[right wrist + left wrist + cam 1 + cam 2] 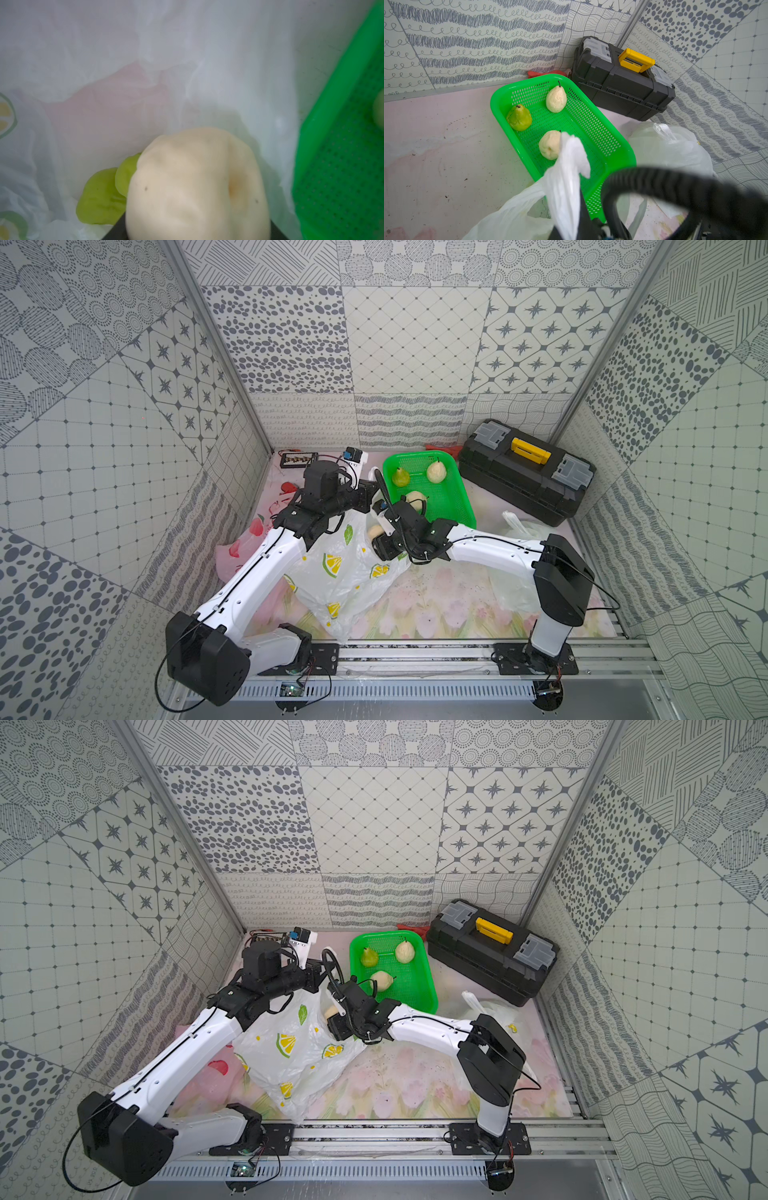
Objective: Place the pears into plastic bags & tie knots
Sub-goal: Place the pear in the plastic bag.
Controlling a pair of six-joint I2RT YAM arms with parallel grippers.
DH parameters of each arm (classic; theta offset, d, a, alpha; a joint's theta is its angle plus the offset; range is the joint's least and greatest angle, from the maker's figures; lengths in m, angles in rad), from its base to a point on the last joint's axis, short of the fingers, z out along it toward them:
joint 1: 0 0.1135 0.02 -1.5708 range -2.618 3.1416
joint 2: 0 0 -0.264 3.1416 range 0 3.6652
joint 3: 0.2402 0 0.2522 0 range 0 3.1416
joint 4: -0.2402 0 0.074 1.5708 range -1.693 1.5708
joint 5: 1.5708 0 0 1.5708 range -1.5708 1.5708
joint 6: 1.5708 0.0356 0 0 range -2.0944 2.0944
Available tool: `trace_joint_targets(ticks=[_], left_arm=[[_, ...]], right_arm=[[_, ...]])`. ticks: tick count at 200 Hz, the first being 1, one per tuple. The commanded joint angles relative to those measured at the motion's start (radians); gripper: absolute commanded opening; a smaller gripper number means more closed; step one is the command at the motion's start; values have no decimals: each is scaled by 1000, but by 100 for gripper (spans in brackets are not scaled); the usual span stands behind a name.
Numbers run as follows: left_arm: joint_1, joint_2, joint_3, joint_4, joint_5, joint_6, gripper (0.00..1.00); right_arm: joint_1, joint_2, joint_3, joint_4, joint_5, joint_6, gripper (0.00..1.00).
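The left gripper [571, 230] is pinching fully shut on a white bag handle [566, 166]. It is holding the handle up so that the lemon-print bag [336, 572] is gaping open toward the green basket [451, 506]. The rest of that bag is lying crumpled on the flowered table [436, 605], spreading out between the two arms.

The right gripper [380, 533] is reaching into the bag's mouth with its jaws standing fairly wide and clasping a cream pear [195, 182] — in the right wrist view the fruit is filling the whole space between the dark finger edges. Deeper in the bag, two green pears [99, 199] are lying against each other, with translucent plastic rising behind them.

Three more pears are sitting in the basket. A yellow-green pear [400, 477] is standing upright by the wall nearer the left arm. A pale upright pear [436, 472] is standing toward the far end. A pale tipped pear [417, 499] is lying on its side nearest the grippers, and in the left wrist view the raised handle is partly covering it.

A pink strawberry bag [245, 543] is lying flat under the left arm. Another white bag [519, 529] is bunched up near the basket — just in front of the black toolbox [528, 477], with the right arm crossing over part of it
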Motion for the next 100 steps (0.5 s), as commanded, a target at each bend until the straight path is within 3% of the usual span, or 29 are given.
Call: trace_joint_targets(ticks=[1, 30, 59, 100], left_arm=[[-5, 0, -7, 34, 11, 30, 0], [-5, -3, -13, 40, 4, 30, 0], [-5, -3, -14, 38, -12, 32, 0], [-5, -1, -12, 31, -24, 27, 0]], right_arm=[[-12, -45, 12, 32, 16, -46, 78], [-49, -117, 19, -33, -102, -7, 91], [-79, -199, -2, -57, -115, 79, 91], [-204, -337, -66, -202, 49, 345, 86]])
